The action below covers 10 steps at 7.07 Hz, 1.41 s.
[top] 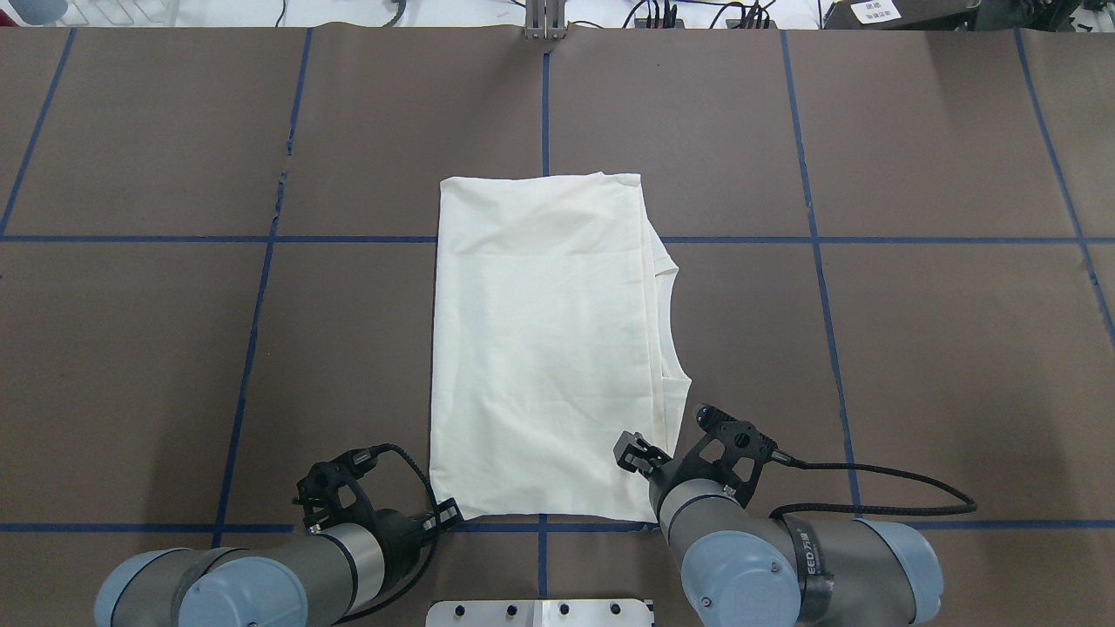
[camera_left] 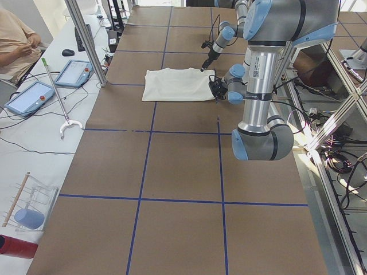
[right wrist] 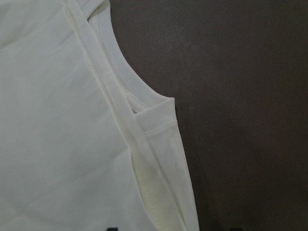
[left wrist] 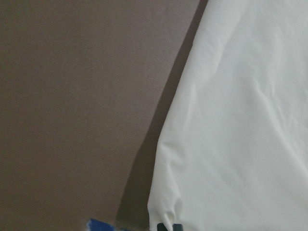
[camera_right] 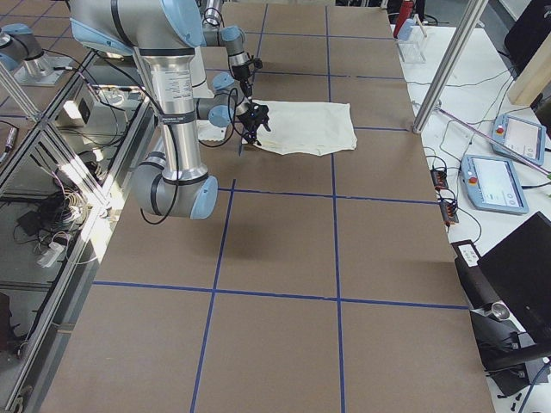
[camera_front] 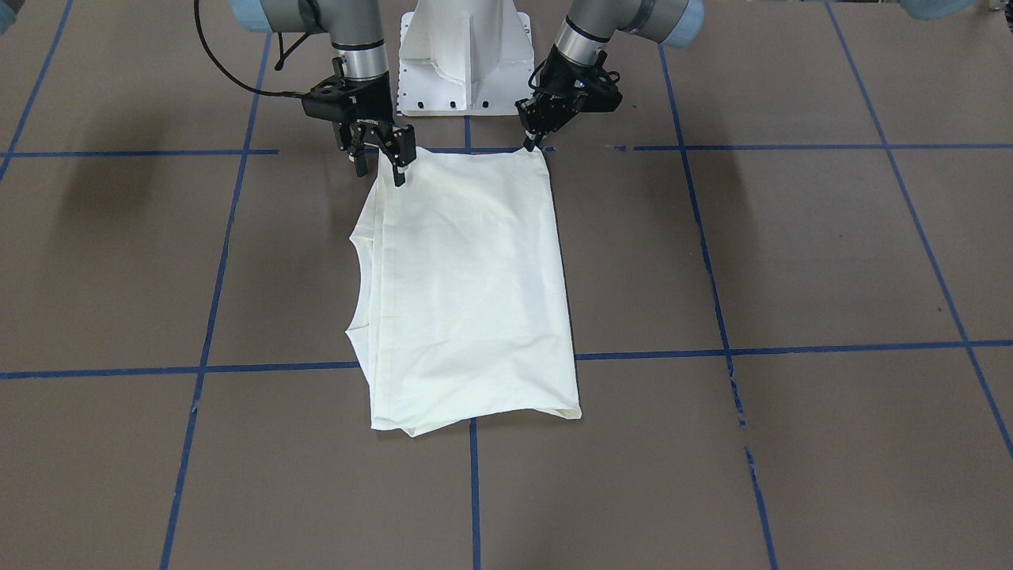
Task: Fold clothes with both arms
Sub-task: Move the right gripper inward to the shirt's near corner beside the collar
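The cream-white shirt (camera_front: 475,285) lies flat on the brown table, folded into a long rectangle with a plain side up. Its neckline (right wrist: 120,77) faces the robot's right side. My left gripper (camera_front: 532,144) is shut on the shirt's near corner (left wrist: 161,216), where the cloth puckers at its tips. Over the other near corner, my right gripper (camera_front: 381,165) stands open, its fingertips (camera_front: 400,172) wide apart just above the cloth. In the overhead view, the left gripper (top: 446,509) and right gripper (top: 634,453) flank the shirt's (top: 540,348) near edge.
The white pedestal base (camera_front: 467,63) stands just behind the shirt's near edge. Blue tape lines (camera_front: 712,348) grid the brown table. At the far side a side bench holds tablets (camera_left: 28,97) and a hooked stick (camera_left: 57,97).
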Tool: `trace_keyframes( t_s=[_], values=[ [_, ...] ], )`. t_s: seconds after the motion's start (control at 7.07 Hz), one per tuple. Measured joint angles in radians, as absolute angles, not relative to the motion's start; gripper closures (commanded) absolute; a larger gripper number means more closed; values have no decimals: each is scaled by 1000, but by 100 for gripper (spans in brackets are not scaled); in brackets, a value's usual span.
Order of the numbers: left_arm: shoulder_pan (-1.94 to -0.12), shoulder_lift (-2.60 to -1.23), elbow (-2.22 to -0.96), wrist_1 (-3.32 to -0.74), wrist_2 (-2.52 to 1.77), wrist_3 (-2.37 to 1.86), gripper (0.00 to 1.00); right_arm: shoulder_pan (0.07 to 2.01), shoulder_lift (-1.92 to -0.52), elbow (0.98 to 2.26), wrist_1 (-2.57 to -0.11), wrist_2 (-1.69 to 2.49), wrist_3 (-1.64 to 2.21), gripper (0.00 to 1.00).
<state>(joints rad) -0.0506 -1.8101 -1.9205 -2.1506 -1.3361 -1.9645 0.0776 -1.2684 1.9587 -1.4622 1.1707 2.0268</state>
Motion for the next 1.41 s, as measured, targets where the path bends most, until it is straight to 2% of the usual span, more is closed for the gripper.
trace_keyframes(
  t_s=[0.14, 0.28, 0.42, 0.57, 0.71, 1.41],
  values=[
    [-51, -1810, -1920, -2151, -1336, -1965, 100, 68, -1269, 1953, -1470, 1169, 2028, 25],
    [-51, -1810, -1921, -2151, -1336, -1965, 100, 62, -1268, 1949, -1472, 1167, 2030, 41],
    [-51, -1810, -1922, -2151, -1336, -1965, 100, 59, -1265, 1945, -1472, 1166, 2033, 71],
    [-51, -1810, -1922, -2151, -1336, -1964, 100, 58, -1261, 1944, -1471, 1166, 2038, 95],
    [-51, -1810, -1922, -2151, -1336, -1965, 100, 57, -1259, 1944, -1470, 1166, 2042, 100],
    [-53, -1809, -1936, -2150, -1338, -1959, 100, 59, -1259, 1962, -1470, 1133, 2045, 100]
  ],
)
